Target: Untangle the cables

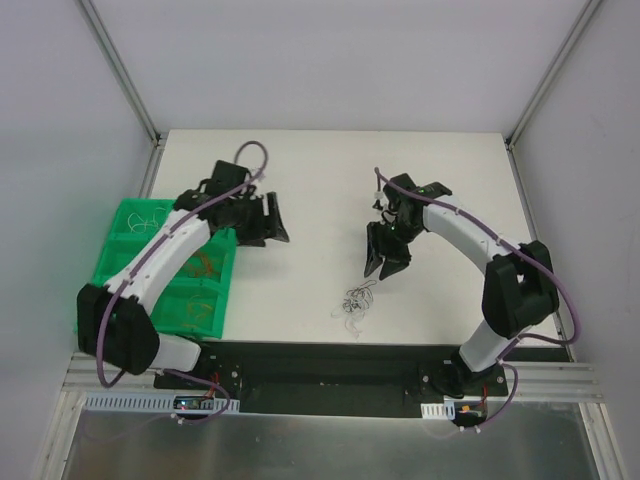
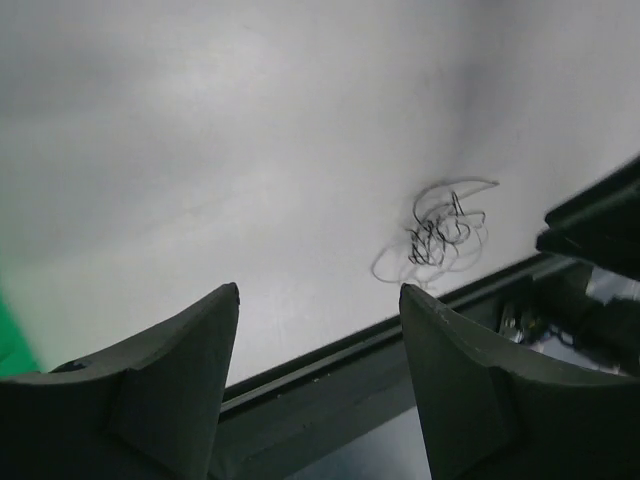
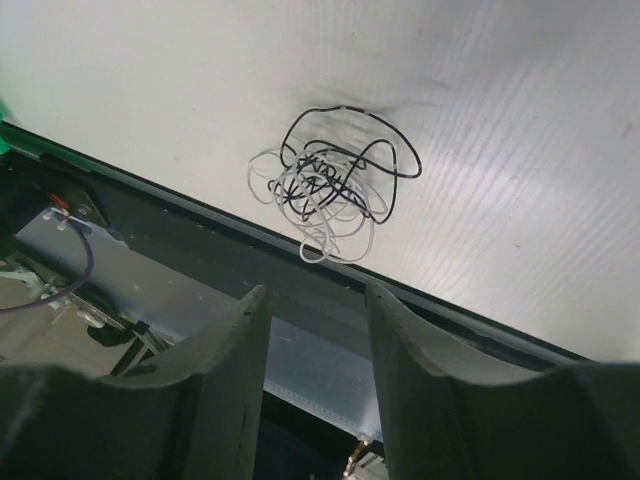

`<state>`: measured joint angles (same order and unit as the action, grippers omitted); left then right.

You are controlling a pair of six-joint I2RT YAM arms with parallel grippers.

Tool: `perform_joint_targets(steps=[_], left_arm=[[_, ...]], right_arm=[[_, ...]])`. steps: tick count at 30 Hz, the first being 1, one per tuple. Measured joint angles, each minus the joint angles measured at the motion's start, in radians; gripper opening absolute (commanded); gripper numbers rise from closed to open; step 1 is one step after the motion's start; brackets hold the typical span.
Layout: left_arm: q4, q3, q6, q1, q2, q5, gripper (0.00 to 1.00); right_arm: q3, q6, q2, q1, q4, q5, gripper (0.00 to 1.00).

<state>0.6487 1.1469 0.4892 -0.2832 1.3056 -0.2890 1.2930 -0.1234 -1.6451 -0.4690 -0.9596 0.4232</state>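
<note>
A small tangle of thin black and white cables (image 1: 355, 302) lies on the white table near its front edge. It also shows in the right wrist view (image 3: 332, 190) and the left wrist view (image 2: 443, 235). My right gripper (image 1: 385, 265) is open and empty, hanging just above and behind the tangle; in its own view (image 3: 315, 292) nothing is between the fingers. My left gripper (image 1: 277, 226) is open and empty, well to the left of the tangle; in its own view (image 2: 319, 288) the gap is bare.
A green divided bin (image 1: 128, 262) with thin orange and white wires in its compartments stands at the left table edge, under my left arm. A dark rail (image 1: 330, 352) runs along the table's front edge, close to the tangle.
</note>
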Motion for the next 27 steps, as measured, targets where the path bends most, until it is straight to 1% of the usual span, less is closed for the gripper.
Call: perform_joint_targets(steps=[2,3,6,8,10,12,17,19,20,21,24,26,27], left_arm=[[-0.021,0.034,-0.026,-0.110,0.106,-0.095,0.63],[-0.030,0.048,-0.035,-0.146,0.150,-0.128,0.61],[-0.049,0.112,-0.073,-0.259,0.298,-0.232,0.50],[-0.063,0.150,-0.091,-0.312,0.391,-0.281,0.46],[-0.066,0.166,-0.100,-0.342,0.447,-0.305,0.46],[-0.061,0.169,-0.108,-0.352,0.475,-0.315,0.47],[-0.045,0.180,-0.128,-0.343,0.468,-0.315,0.52],[-0.041,0.182,-0.140,-0.341,0.464,-0.315,0.55],[-0.037,0.182,-0.143,-0.341,0.461,-0.315,0.55],[-0.035,0.182,-0.145,-0.341,0.459,-0.315,0.56],[-0.030,0.182,-0.159,-0.340,0.440,-0.304,0.55],[-0.026,0.182,-0.165,-0.332,0.408,-0.275,0.53],[-0.022,0.182,-0.165,-0.328,0.388,-0.251,0.54]], right_arm=[[-0.023,-0.003,-0.025,-0.024,0.020,0.004,0.40],[-0.034,-0.002,-0.034,-0.033,0.026,0.003,0.38],[-0.087,-0.009,-0.051,-0.062,0.060,0.000,0.36],[-0.126,-0.023,-0.052,-0.074,0.092,0.004,0.33],[-0.166,-0.042,-0.052,-0.080,0.132,0.008,0.29],[-0.193,-0.061,-0.052,-0.082,0.170,0.011,0.26],[-0.200,-0.102,-0.077,-0.089,0.249,0.014,0.20],[-0.200,-0.114,-0.082,-0.093,0.276,0.015,0.06],[-0.200,-0.117,-0.082,-0.095,0.283,0.016,0.02],[-0.199,-0.122,-0.082,-0.096,0.289,0.018,0.00],[-0.185,-0.138,-0.082,-0.098,0.294,0.036,0.00],[-0.156,-0.150,-0.077,-0.098,0.294,0.055,0.01],[-0.132,-0.160,-0.071,-0.098,0.294,0.071,0.00]])
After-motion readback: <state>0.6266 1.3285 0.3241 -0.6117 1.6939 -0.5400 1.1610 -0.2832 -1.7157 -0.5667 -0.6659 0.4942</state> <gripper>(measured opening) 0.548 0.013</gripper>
